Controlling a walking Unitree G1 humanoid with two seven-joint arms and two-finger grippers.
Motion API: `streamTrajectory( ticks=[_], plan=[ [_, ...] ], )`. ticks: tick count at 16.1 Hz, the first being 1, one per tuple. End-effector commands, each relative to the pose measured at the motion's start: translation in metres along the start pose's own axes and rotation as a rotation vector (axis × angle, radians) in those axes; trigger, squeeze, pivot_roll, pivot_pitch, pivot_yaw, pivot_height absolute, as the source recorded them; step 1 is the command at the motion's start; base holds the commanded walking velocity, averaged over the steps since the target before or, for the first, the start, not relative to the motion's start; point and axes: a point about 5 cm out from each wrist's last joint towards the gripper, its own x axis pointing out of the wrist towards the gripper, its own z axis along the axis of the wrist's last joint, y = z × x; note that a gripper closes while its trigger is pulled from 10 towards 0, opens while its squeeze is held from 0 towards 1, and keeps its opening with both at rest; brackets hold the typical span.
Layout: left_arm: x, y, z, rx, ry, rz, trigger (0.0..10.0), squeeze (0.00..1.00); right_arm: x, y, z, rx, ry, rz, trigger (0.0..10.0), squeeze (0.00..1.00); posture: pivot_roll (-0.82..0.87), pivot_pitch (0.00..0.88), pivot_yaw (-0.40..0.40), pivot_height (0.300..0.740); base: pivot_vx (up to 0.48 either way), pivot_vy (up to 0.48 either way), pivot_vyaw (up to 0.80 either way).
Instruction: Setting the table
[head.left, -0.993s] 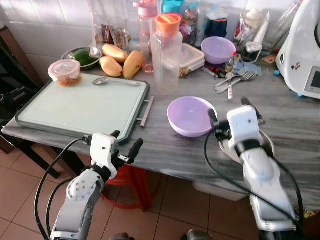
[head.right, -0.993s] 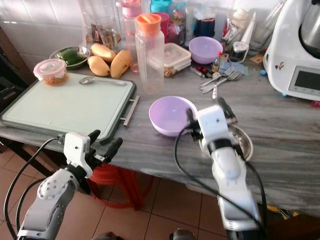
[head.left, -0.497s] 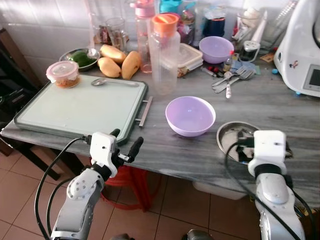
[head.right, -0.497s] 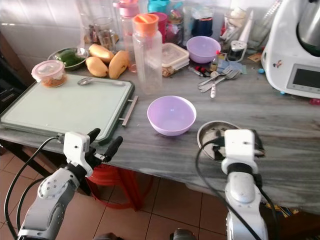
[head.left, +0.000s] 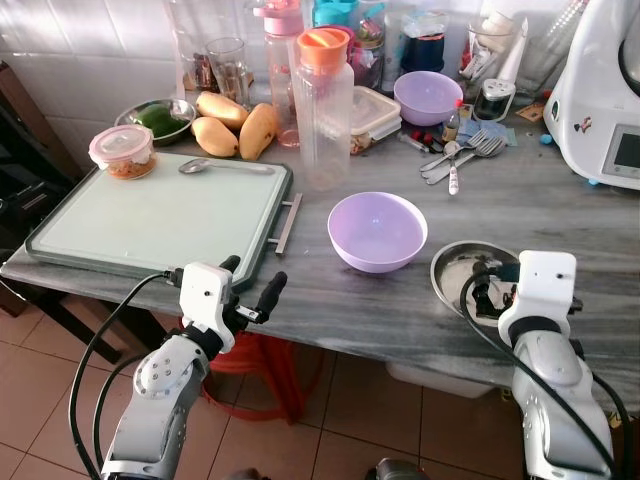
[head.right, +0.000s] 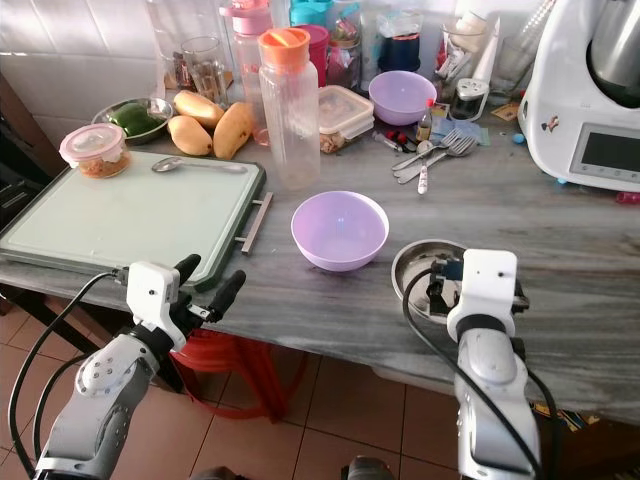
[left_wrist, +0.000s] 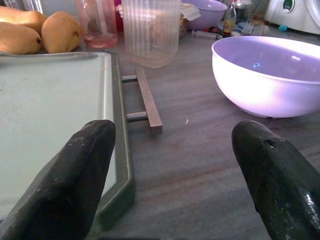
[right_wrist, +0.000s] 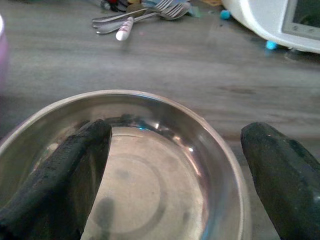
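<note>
Right claw (right_wrist: 170, 175) hangs open at the steel dish (head.left: 455, 268) near the table (head.left: 350, 310) edge, probably to grasp its rim; left claw (left_wrist: 175, 165) waits open beside the tray (head.left: 150, 215); purple bowl (head.left: 377, 230) stands between.

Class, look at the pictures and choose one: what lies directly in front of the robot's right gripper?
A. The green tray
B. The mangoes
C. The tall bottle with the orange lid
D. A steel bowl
D: the right gripper has its fingers spread open at the near rim of the steel bowl, beside the purple bowl on the counter.
</note>
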Motion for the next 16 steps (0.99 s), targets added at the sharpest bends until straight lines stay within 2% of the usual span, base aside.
streamTrajectory(
  ticks=[1,2,5,8,13,14,16],
  plan=[
    [-0.002,0.001,0.001,0.013,0.005,0.000,10.0,0.00,0.005,-0.001,-0.001,0.020,0.033,0.013,10.0,0.27,-0.08,0.000,0.058,0.740,0.000,0.000,0.00],
    [-0.002,0.000,0.002,0.013,0.004,-0.003,10.0,0.00,0.008,0.000,-0.006,0.040,0.090,0.031,10.0,0.22,-0.08,0.000,0.057,0.740,0.000,0.000,0.00],
    [-0.002,0.002,0.002,0.020,0.009,-0.001,10.0,0.00,0.010,0.000,-0.012,0.071,0.145,0.041,10.0,0.18,-0.08,0.003,0.057,0.740,0.000,0.000,0.00],
    [-0.003,0.003,0.000,0.040,0.032,0.007,10.0,0.00,0.009,0.008,-0.017,0.102,0.192,0.091,10.0,0.12,-0.07,0.006,0.055,0.740,0.000,0.000,0.00],
    [-0.003,0.002,0.000,0.038,0.038,0.002,10.0,0.00,0.008,0.024,-0.017,0.135,0.228,0.212,10.0,0.06,-0.07,0.003,0.052,0.740,0.000,0.000,0.00],
    [-0.002,0.002,-0.001,0.040,0.041,0.001,10.0,0.00,0.009,0.027,-0.016,0.128,0.233,0.239,10.0,0.00,-0.07,0.002,0.052,0.740,0.000,0.000,0.00],
    [-0.002,0.002,-0.001,0.040,0.042,0.000,10.0,0.00,0.010,0.028,-0.015,0.139,0.243,0.250,10.0,0.00,-0.07,0.000,0.051,0.740,0.000,0.000,0.00]
  ],
)
